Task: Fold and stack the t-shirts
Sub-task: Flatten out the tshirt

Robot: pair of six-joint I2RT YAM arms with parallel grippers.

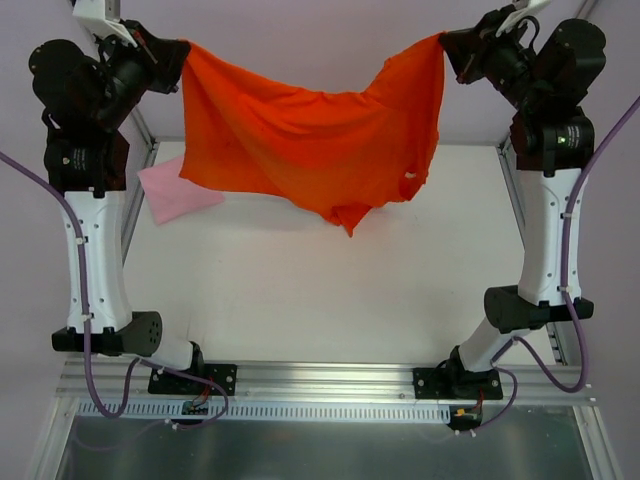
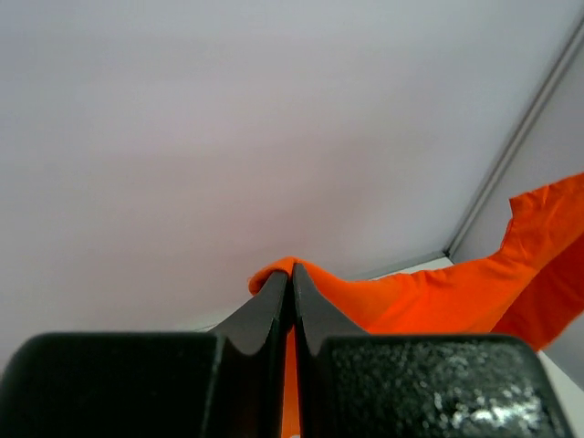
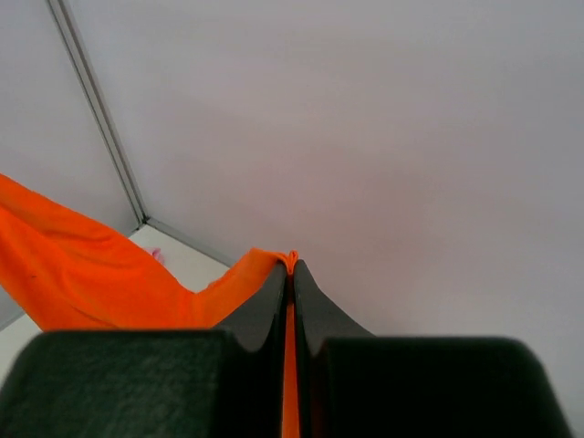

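1. The bright orange-red short-sleeved cloth t-shirt [image 1: 300,150] hangs in the air over the far part of the flat white tabletop [image 1: 300,300]. It is stretched between the two arms, sagging in the middle, with its lowest fold dangling to a point.
2. The left gripper [image 1: 176,62] is closed on the shirt's upper left corner. In the left wrist view its fingers [image 2: 274,301] press together with a small ridge of orange cloth pinched at the tips.
3. The right gripper [image 1: 446,50] is likewise closed tight on the upper right corner, with orange cloth squeezed between its fingers [image 3: 310,297].
4. The light pink cloth t-shirt [image 1: 172,195], a small folded square, lies flat on the tabletop at the far left. In the top view the hanging orange edge overlaps it, and I cannot tell whether they touch.
5. The step in hand looks like holding the orange t-shirt spread out, ready to be laid flat for folding.
6. The next move likely calls for lowering both grippers together, keeping the top edge taut. The cloth should land smooth on the tabletop nearer the arm bases, apart from the pink square.
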